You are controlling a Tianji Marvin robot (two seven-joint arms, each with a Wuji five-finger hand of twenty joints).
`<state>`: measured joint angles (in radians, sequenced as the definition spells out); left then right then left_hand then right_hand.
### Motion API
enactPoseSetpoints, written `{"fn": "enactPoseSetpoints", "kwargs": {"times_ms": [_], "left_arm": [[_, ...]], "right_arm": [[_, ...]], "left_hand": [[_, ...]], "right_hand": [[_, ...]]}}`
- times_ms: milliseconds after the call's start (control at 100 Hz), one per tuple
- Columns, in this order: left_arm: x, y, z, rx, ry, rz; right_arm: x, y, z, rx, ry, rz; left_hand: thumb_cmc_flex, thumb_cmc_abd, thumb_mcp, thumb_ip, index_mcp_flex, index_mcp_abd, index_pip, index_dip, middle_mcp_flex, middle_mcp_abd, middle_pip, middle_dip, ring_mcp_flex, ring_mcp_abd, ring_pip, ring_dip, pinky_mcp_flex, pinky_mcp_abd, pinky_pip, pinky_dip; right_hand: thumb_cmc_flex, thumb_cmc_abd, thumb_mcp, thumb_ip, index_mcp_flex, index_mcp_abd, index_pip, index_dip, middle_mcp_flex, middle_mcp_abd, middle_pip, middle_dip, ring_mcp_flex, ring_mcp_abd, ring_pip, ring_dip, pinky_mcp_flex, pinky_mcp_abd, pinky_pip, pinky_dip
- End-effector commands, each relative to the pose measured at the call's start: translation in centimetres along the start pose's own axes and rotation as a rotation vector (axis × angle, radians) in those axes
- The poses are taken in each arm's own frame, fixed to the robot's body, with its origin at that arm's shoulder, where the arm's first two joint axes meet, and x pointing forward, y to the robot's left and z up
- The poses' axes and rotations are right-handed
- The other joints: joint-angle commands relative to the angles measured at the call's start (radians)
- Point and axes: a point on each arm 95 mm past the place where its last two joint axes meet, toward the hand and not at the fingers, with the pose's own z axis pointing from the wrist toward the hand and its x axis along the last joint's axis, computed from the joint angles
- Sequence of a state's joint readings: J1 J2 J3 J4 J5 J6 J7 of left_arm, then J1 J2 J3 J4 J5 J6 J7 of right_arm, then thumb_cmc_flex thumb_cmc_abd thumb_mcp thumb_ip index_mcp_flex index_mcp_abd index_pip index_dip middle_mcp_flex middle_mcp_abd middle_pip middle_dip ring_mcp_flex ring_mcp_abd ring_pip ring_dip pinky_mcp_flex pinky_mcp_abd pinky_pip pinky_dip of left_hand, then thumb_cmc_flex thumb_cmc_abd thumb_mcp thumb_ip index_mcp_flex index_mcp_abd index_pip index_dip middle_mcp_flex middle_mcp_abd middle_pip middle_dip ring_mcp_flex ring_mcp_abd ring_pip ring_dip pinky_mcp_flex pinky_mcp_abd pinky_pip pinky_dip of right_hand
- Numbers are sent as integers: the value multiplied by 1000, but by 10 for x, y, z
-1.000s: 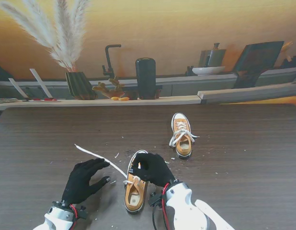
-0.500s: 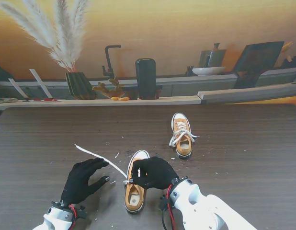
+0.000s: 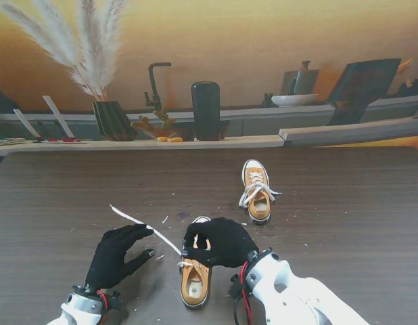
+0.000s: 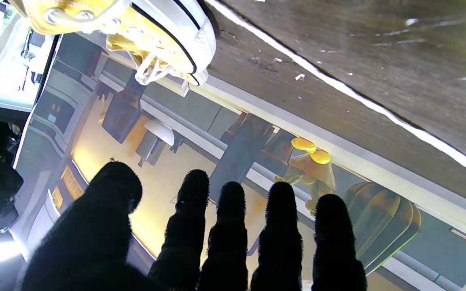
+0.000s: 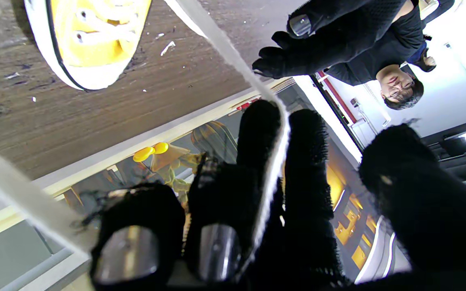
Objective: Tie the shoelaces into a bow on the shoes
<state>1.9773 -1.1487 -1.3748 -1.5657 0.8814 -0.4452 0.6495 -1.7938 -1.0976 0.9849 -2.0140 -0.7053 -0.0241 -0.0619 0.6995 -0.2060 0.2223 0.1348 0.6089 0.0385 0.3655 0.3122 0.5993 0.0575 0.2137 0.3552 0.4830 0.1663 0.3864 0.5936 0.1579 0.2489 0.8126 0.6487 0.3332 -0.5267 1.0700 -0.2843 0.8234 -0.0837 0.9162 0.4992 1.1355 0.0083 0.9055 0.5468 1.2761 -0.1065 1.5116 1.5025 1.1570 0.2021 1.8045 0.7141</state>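
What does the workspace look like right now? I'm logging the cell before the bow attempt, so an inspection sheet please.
Surface: dark wood table.
Job's things: near shoe under the right hand, its lace stretched left; far shoe with laces tied in a bow.
Clutter: white specks.
Grippers: left hand open, right hand shut on lace.
Cables: red and black wires at the right wrist.
Surroundings: shelf with pampas vase.

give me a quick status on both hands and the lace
Right hand over near shoe, lace threaded through its fingers. Left hand open beside the other lace end. Far shoe already bowed. Nothing obstructing.
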Motion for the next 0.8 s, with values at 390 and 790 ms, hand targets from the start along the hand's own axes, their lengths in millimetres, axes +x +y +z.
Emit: {"fn": "enactPoseSetpoints", "kwargs": {"times_ms": [390,790], "left_arm": [[6,1,0,-21,13,7],[8,7,5,-79,24,61]], "right_arm": [[0,7,-8,78,-61,-73],[-21,8,-25,131,-172,-43]], "left_hand": [[-10,15,16,-9,21,-72,-3,2,15,-30,3,23,22,-24,3,-9,-2,28,-2,-1],[-14,-2,12,-8,-19,-72,-27,-7,-5,-31,-9,19,11,-25,-7,-12,-12,27,-10,-3]], "right_hand": [[-84,75,-70,115,-8,2,-74,40,-52,50,-30,-32,30,-62,-11,46,35,-69,238,-36],[-105,101,-106,154,3,25,-126,82,-57,69,-50,-52,30,-54,-13,50,35,-83,239,-42]]}}
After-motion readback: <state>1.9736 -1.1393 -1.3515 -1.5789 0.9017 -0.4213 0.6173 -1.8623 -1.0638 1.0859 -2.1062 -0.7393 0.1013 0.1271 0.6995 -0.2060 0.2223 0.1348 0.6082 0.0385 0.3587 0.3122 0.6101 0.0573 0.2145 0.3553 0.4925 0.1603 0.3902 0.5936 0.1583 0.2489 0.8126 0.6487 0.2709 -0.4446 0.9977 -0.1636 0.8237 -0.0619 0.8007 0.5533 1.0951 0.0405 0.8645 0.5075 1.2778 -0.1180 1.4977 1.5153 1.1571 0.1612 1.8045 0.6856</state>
